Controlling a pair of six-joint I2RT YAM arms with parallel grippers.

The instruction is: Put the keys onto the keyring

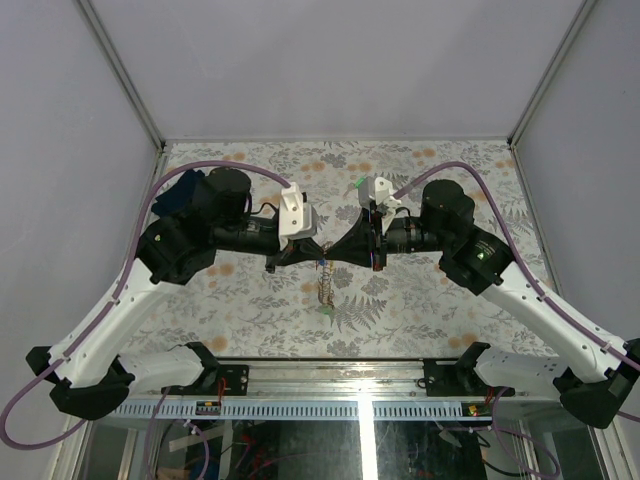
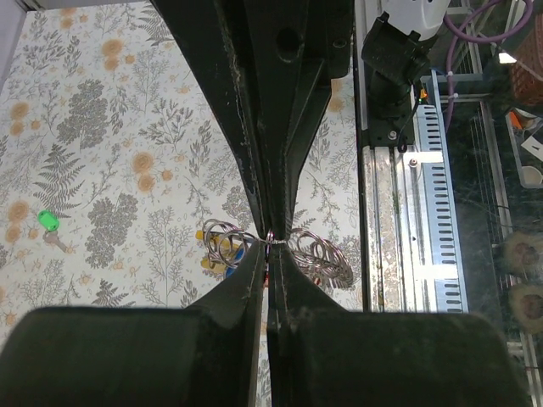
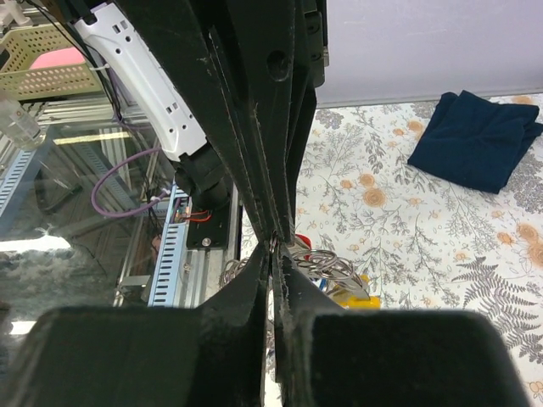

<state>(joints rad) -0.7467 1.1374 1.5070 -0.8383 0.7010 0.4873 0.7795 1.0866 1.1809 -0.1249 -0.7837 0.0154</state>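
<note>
My left gripper (image 1: 314, 252) and right gripper (image 1: 337, 253) meet tip to tip above the middle of the table. Both are shut on the thin silvery keyring (image 2: 271, 239), pinched between them. Its chain of wire loops (image 1: 324, 283) hangs down from the pinch, and loops show on both sides of the left gripper (image 2: 268, 248) and beside the right gripper (image 3: 273, 251). Yellow and blue key tags (image 2: 211, 259) hang under the loops; the yellow tag (image 3: 357, 297) and a bit of red (image 3: 303, 241) show in the right wrist view. A green-tagged key (image 2: 47, 222) lies loose on the table (image 1: 357, 184).
A dark blue folded cloth (image 3: 477, 139) lies at the far left of the floral table (image 1: 182, 191). An aluminium rail with cable duct (image 1: 330, 405) runs along the near edge. Grey walls enclose the back and sides.
</note>
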